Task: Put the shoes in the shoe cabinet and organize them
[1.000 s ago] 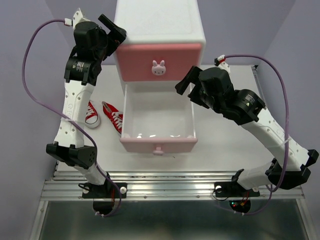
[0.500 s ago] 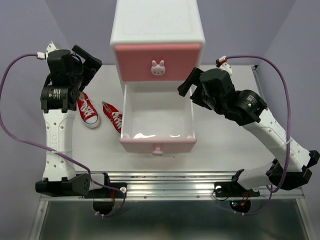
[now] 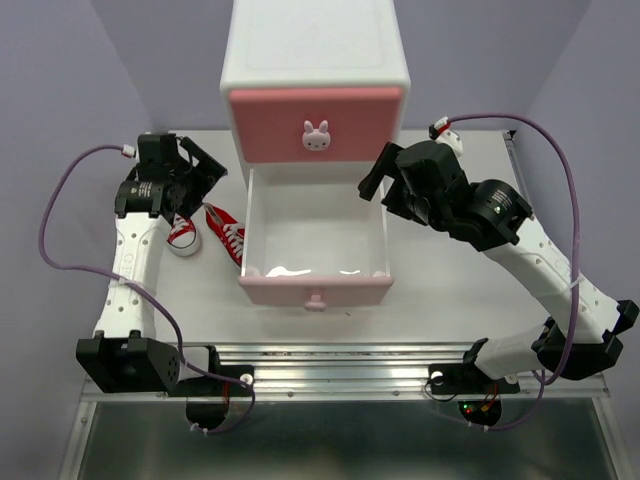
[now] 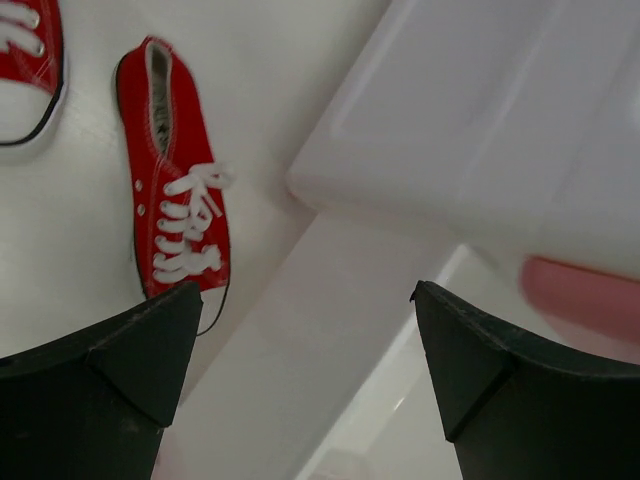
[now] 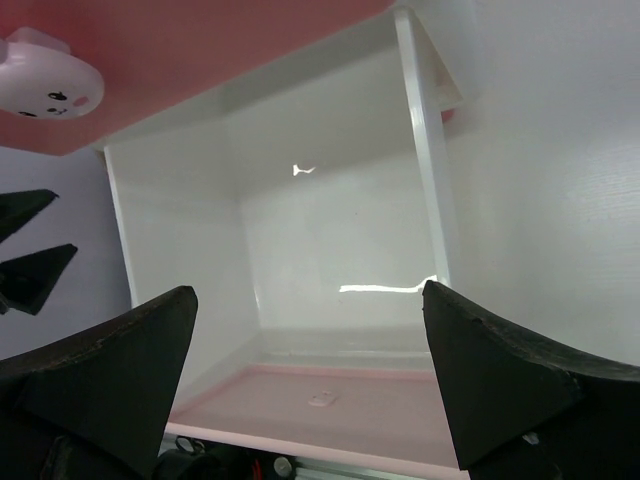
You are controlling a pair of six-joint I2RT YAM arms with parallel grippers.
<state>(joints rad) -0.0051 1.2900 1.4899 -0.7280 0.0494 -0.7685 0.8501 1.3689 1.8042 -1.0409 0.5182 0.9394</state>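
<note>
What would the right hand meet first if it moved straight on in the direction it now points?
Most likely the white inside of the open lower drawer: the open right hand looks straight into it, with nothing in between. Whether floor or wall comes first is unclear.

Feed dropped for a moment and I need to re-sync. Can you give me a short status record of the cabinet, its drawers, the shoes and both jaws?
cabinet: shoe cabinet upright at the back of the table
upper drawer: shut
lower drawer: pulled out, nothing in it
red shoes: two on the table, one close to the drawer's left wall, the other further left
green shoes: not in view
left jaws: open, empty, above the red shoes
right jaws: open, empty, at the drawer's right side
</note>
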